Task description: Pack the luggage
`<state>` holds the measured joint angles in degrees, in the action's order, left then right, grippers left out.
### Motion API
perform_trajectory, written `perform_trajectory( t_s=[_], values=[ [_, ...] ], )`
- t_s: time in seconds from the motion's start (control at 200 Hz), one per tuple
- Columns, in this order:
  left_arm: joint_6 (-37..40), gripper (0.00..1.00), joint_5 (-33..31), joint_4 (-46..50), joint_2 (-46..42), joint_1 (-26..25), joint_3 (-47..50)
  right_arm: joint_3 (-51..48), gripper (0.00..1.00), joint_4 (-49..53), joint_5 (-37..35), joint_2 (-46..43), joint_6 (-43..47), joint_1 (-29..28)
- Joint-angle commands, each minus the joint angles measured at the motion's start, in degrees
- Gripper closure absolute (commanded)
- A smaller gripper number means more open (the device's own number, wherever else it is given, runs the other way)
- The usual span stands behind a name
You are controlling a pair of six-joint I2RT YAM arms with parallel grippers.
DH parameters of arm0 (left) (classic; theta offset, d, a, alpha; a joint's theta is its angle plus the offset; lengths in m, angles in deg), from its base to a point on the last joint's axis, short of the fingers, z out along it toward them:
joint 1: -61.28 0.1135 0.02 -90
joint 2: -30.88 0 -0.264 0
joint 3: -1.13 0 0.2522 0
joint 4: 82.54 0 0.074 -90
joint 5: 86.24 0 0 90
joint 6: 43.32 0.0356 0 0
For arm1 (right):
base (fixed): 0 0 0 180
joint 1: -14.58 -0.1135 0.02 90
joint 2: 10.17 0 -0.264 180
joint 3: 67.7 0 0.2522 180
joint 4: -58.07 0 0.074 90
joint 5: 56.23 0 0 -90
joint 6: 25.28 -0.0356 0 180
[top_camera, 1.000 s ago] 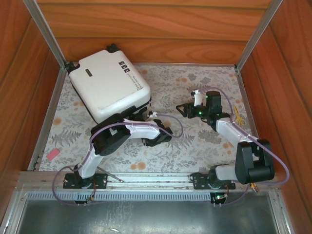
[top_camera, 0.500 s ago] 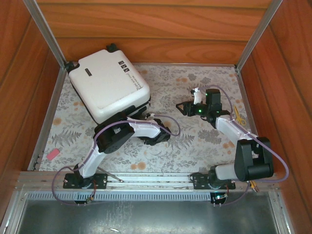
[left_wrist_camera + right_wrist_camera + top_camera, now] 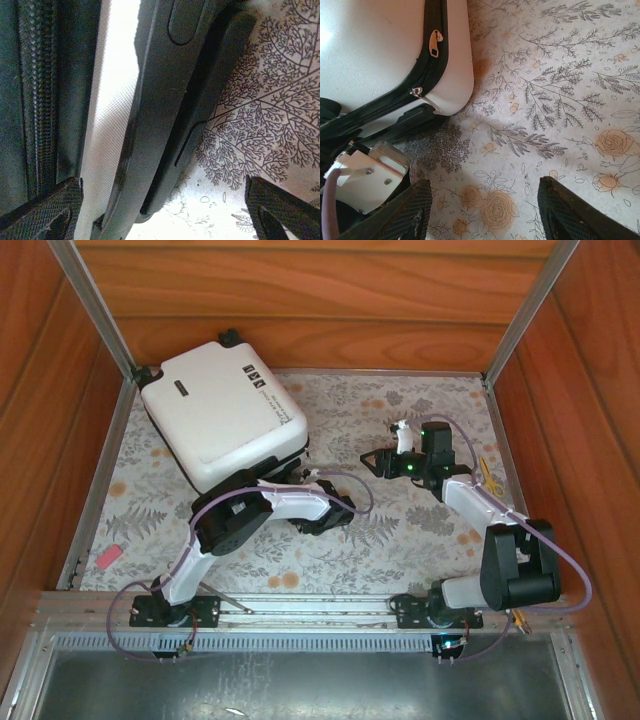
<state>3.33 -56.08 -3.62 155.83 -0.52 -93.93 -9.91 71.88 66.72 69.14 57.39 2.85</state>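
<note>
Top external view: the luggage (image 3: 222, 425) is seen closed, flat, at the tabletop's (image 3: 400, 530) far left corner. Its black trim (image 3: 165, 110) is straddled by the spread jaws of the left gripper (image 3: 160, 216); the right gripper's (image 3: 485, 220) jaws are held released nearby. A slip could be caused by that smooth moulded trim; the rounded white shell (image 3: 107, 125) is finely textured, zipper-banded.

Now the left arm bends low, left tool (image 3: 160, 216) splayed; right arm stretches forward, right tool (image 3: 483, 212) gaping.

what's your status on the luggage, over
Both jaws open. The left gripper straddles the luggage at its black trim; right gripper over mat. Lid shut.
</note>
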Motion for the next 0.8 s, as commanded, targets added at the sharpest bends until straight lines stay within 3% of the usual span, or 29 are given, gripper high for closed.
perform_trajectory(
  t_s=[0.0,0.065,0.285,0.465,0.59,0.665,0.795],
  values=[
    [-0.22,0.21,0.22,0.06,-1.6,1.78,0.64,1.41,0.4,0.9,1.46,0.72,0.85,-0.53],
    [-0.41,0.28,-0.01,0.09,-2.01,2.53,1.26,1.41,0.4,0.88,1.54,0.77,0.75,-0.52],
    [-0.84,0.32,0.02,0.16,-2.35,5.26,1.82,1.57,0.4,1.04,1.94,1.15,0.57,-0.58],
    [-1.08,0.54,-0.98,0.07,-2.51,6.5,1.68,1.52,0.4,1.57,1.73,0.96,0.93,-0.55],
    [-0.07,0.64,-0.66,-0.68,-2.52,6.56,1.84,1.41,0.41,1.45,1.54,1.0,0.93,-0.51],
    [1.17,0.69,0.78,-2.17,-2.5,6.69,2.4,1.23,0.41,0.93,1.5,0.95,0.84,-0.5],
    [5.45,0.89,6.06,-9.86,-4.98,6.65,5.99,0.89,0.42,-0.18,1.59,0.88,0.71,-0.53]
  ],
)
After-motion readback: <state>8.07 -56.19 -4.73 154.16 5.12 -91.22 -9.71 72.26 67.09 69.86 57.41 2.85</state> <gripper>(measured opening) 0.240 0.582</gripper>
